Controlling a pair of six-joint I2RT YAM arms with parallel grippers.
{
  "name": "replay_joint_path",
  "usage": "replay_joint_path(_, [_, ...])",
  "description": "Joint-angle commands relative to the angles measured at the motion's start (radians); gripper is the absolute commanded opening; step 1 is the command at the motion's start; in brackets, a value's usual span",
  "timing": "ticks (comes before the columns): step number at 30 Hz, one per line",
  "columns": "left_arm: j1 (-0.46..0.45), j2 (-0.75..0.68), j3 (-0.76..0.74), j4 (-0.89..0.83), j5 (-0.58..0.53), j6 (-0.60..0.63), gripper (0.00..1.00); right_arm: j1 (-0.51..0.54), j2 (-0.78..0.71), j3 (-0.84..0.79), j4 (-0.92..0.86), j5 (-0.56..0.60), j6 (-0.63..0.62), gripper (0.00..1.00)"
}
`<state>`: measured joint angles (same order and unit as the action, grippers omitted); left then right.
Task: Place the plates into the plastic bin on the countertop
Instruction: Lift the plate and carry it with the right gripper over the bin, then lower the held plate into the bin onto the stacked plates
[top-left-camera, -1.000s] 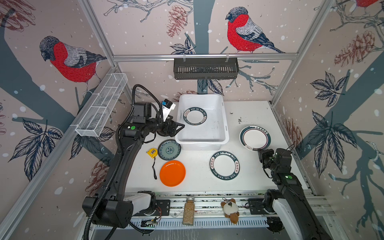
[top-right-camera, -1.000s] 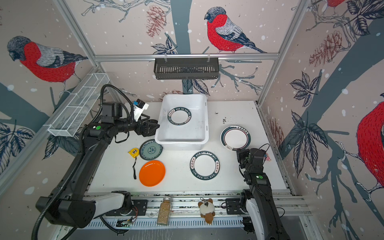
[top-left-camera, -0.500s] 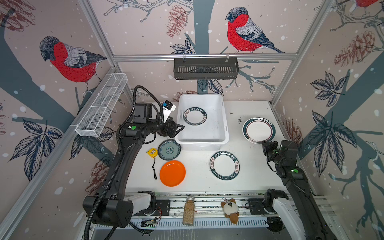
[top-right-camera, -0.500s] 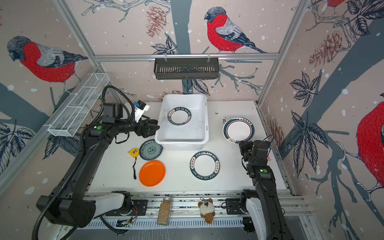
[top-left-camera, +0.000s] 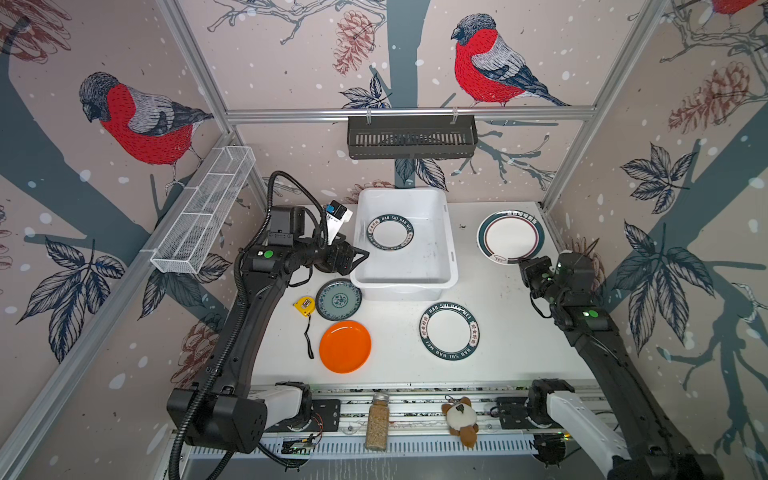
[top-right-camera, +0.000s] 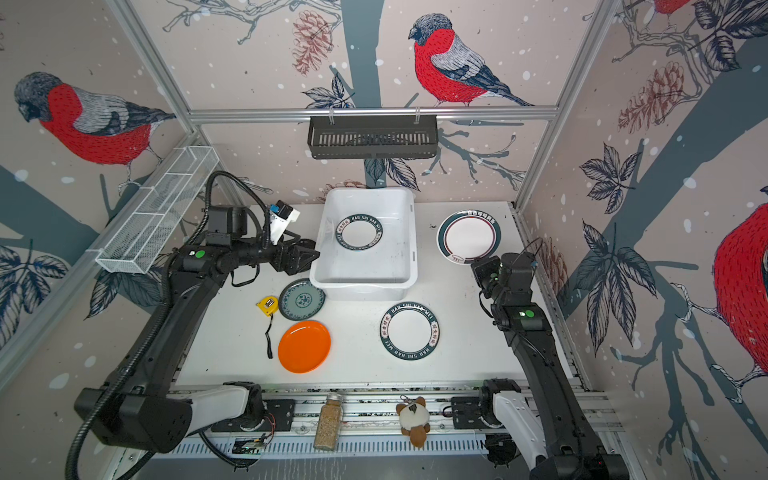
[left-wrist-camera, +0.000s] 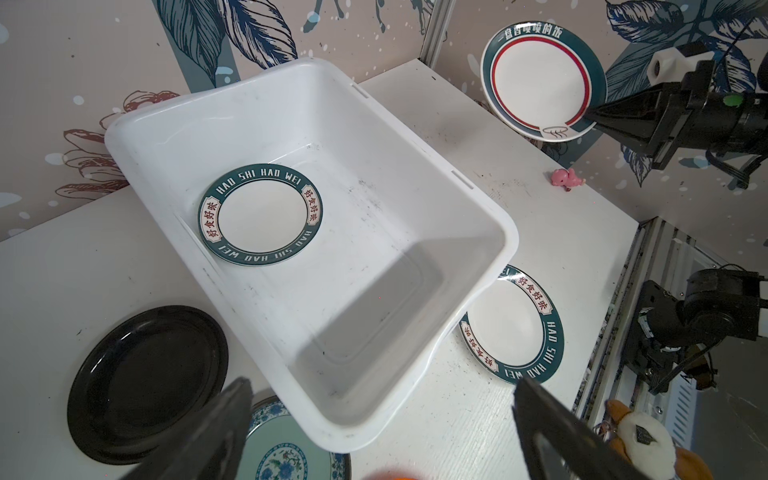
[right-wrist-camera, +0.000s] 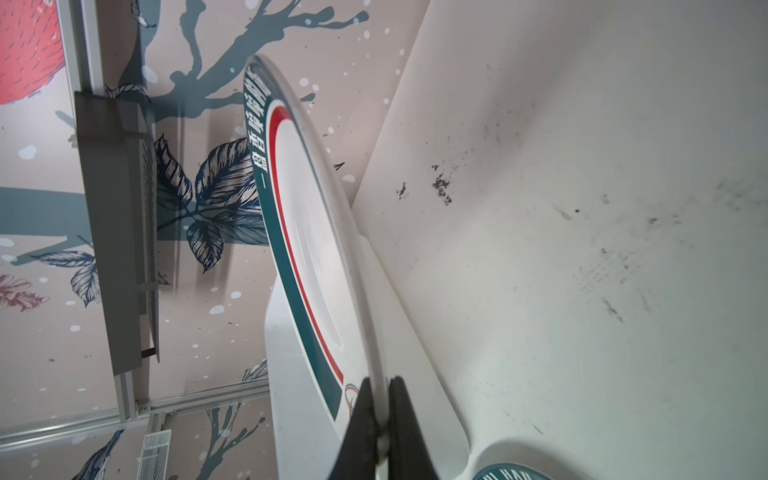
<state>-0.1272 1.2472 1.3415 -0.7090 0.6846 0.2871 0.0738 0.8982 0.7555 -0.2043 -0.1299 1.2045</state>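
Note:
The white plastic bin (top-left-camera: 402, 287) stands at the back middle of the countertop (top-left-camera: 399, 370), with one lettered plate (top-left-camera: 390, 232) lying flat inside. My right gripper (top-left-camera: 524, 262) (right-wrist-camera: 379, 399) is shut on the rim of a red-ringed white plate (top-left-camera: 510, 237) (right-wrist-camera: 316, 257), held tilted above the countertop to the right of the bin. My left gripper (top-left-camera: 359, 258) (left-wrist-camera: 382, 384) hangs open and empty by the bin's left wall. A teal floral plate (top-left-camera: 338, 299), an orange plate (top-left-camera: 345, 346) and a second lettered plate (top-left-camera: 449, 330) lie in front of the bin. A black plate (left-wrist-camera: 145, 382) shows clearly only in the left wrist view.
A yellow tape measure (top-left-camera: 304, 305) lies left of the teal plate. A small pink toy (left-wrist-camera: 566, 178) sits near the right edge. A black slotted basket (top-left-camera: 411, 136) and a wire mesh tray (top-left-camera: 203, 210) hang on the walls. A spice jar (top-left-camera: 377, 422) and plush toy (top-left-camera: 460, 419) rest on the front rail.
My right gripper has lifted the red-ringed plate off the countertop and carried it up and toward the back. The left arm has hardly moved.

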Motion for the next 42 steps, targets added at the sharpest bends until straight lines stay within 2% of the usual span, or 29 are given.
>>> replay_joint_path(1, [-0.001,-0.005,0.008,0.005,0.011,-0.002,0.97,0.067,0.066,0.081,0.087,0.055,-0.028,0.03])
replay_joint_path(11, [-0.003,-0.016,0.022,0.001,0.002,-0.011,0.97,0.307,0.406,0.386,0.183,0.078,-0.051,0.03])
replay_joint_path(18, [-0.003,-0.040,0.041,0.025,-0.024,-0.037,0.97,0.437,0.582,0.475,0.269,0.080,-0.034,0.04])
replay_joint_path(28, [-0.003,-0.066,0.054,0.003,-0.036,-0.022,0.97,0.501,0.770,0.563,0.299,0.055,-0.041,0.04])
replay_joint_path(42, [-0.003,-0.071,0.053,-0.020,-0.042,-0.016,0.97,0.518,1.010,0.725,0.263,0.012,-0.071,0.05])
